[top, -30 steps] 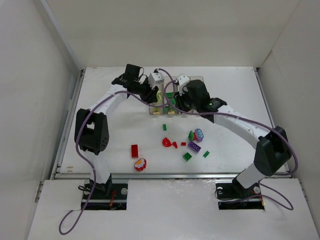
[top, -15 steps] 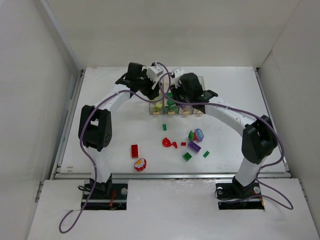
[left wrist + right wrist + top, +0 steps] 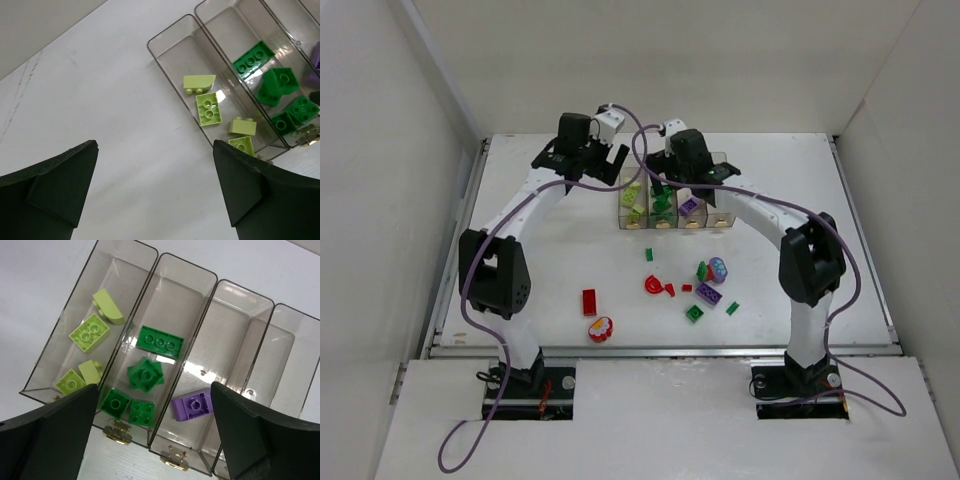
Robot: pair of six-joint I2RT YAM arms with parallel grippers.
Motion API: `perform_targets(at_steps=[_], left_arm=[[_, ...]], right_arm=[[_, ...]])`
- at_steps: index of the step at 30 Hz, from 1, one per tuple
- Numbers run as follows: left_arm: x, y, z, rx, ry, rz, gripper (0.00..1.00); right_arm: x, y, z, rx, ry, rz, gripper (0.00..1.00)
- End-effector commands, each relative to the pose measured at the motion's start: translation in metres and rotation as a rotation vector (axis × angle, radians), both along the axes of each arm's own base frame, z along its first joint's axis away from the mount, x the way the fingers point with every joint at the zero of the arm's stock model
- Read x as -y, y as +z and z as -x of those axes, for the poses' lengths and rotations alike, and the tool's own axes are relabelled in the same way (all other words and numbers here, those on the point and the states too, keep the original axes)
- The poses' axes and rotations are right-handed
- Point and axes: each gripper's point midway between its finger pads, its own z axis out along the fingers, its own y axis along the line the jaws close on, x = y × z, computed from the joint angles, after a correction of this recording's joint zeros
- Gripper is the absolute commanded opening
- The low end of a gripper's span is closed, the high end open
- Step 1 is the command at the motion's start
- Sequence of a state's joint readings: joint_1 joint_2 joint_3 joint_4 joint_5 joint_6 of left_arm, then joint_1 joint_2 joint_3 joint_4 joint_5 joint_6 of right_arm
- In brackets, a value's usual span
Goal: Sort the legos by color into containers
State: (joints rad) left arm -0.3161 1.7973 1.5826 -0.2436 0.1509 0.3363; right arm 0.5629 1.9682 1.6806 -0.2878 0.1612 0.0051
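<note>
The containers [image 3: 718, 212] are a row of clear bins at the far middle of the table. In the right wrist view the first bin [image 3: 52, 367] holds yellow-green legos [image 3: 90, 333], the second green legos [image 3: 145, 374], the third one purple lego [image 3: 192, 406], and nothing shows in the fourth [image 3: 285, 365]. My right gripper [image 3: 155, 387] hangs open above the second and third bins, holding nothing. My left gripper [image 3: 155, 145] is open over bare table just left of the yellow-green bin [image 3: 170, 50]. Both grippers [image 3: 600, 170] [image 3: 685, 185] show from above.
Loose legos lie on the near half of the table: a red brick [image 3: 588, 301], a red-and-yellow rounded piece [image 3: 601, 328], a red half-round [image 3: 654, 284], a purple brick [image 3: 709, 294], green pieces [image 3: 694, 313] and a mixed cluster [image 3: 712, 270]. White walls enclose the table.
Both grippers have opened. Both have shifted toward the bins' far end, the left one swinging off to the left of the first bin. The bins' contents now show.
</note>
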Motion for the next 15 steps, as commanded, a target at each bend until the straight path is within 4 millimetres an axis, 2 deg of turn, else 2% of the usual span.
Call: perform_targets(at_steps=[1, 2, 3, 4, 5, 6, 7, 8, 9, 10, 11, 13, 14, 15], left_arm=[[-0.023, 0.029, 0.008, 0.050, 0.108, 0.005, 1.00], [-0.024, 0.029, 0.007, 0.046, 0.125, 0.013, 1.00], [-0.025, 0.035, 0.007, 0.062, 0.140, 0.023, 1.00], [-0.027, 0.040, 0.008, 0.070, 0.155, 0.031, 1.00], [-0.031, 0.041, 0.007, 0.073, 0.186, 0.026, 1.00], [-0.033, 0.049, 0.006, 0.087, 0.213, 0.043, 1.00], [-0.037, 0.057, 0.008, 0.094, 0.236, 0.049, 1.00], [-0.044, 0.064, 0.005, 0.114, 0.289, 0.047, 1.00], [-0.047, 0.075, 0.002, 0.137, 0.319, 0.058, 1.00], [-0.051, 0.095, -0.001, 0.170, 0.349, 0.075, 1.00], [-0.055, 0.105, -0.002, 0.193, 0.384, 0.084, 1.00], [-0.072, 0.129, -0.007, 0.259, 0.496, 0.098, 1.00], [-0.074, 0.135, -0.007, 0.271, 0.523, 0.120, 1.00], [-0.074, 0.135, -0.007, 0.271, 0.524, 0.120, 1.00]], right_arm=[[0.012, 0.051, 0.001, 0.087, -0.071, -0.052, 0.98], [0.016, 0.057, 0.004, 0.097, -0.081, -0.052, 0.98], [0.021, 0.050, 0.014, 0.075, -0.088, -0.053, 0.98], [0.027, 0.074, 0.024, 0.113, -0.092, -0.089, 0.98], [0.032, 0.077, 0.034, 0.112, -0.085, -0.094, 0.98], [0.036, 0.079, 0.043, 0.105, -0.063, -0.110, 1.00], [0.042, 0.061, 0.058, 0.058, -0.047, -0.091, 1.00], [0.050, 0.065, 0.077, 0.037, -0.036, -0.086, 1.00], [0.057, 0.056, 0.089, 0.000, -0.044, -0.076, 1.00], [0.064, 0.034, 0.105, -0.067, -0.042, -0.049, 1.00], [0.073, 0.023, 0.124, -0.133, -0.048, -0.029, 1.00], [0.075, 0.001, 0.151, -0.233, -0.007, -0.032, 0.95], [0.079, -0.017, 0.169, -0.288, 0.014, -0.022, 0.93], [0.077, -0.026, 0.178, -0.326, 0.021, -0.042, 0.87]])
